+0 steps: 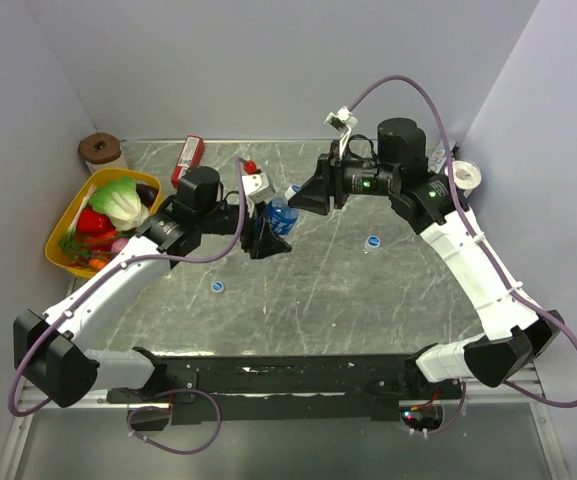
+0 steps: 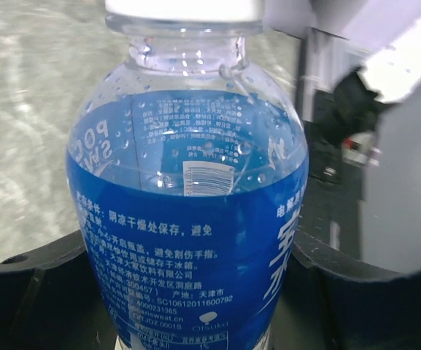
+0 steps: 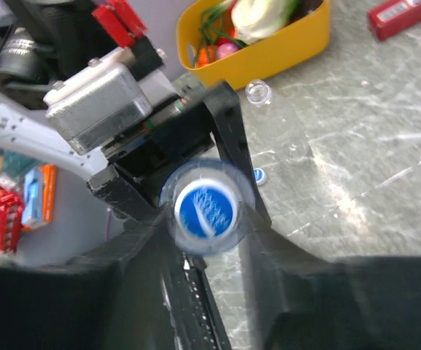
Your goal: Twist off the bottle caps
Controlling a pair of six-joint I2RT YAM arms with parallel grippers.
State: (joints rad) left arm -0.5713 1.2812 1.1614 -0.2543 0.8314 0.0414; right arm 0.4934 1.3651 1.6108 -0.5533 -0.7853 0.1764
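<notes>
My left gripper [image 1: 266, 240] is shut on the body of a clear bottle with a blue label [image 1: 281, 215], held tilted above the table. In the left wrist view the bottle [image 2: 188, 219] fills the frame between my left gripper's [image 2: 188, 306] fingers, its white cap [image 2: 184, 9] still on. My right gripper [image 1: 306, 198] is open at the bottle's top. In the right wrist view the blue and white cap [image 3: 206, 208] sits end-on between my right gripper's [image 3: 206, 240] fingers, with a gap on both sides. Two loose caps [image 1: 373, 241] [image 1: 217, 287] lie on the table. An uncapped clear bottle [image 3: 283, 127] lies beyond.
A yellow basket [image 1: 63, 250] of vegetables stands at the left edge. A red box [image 1: 188, 160] and a brown roll [image 1: 101, 152] lie at the back left. A white toilet roll [image 1: 465, 177] sits at the back right. Grey walls close in on three sides.
</notes>
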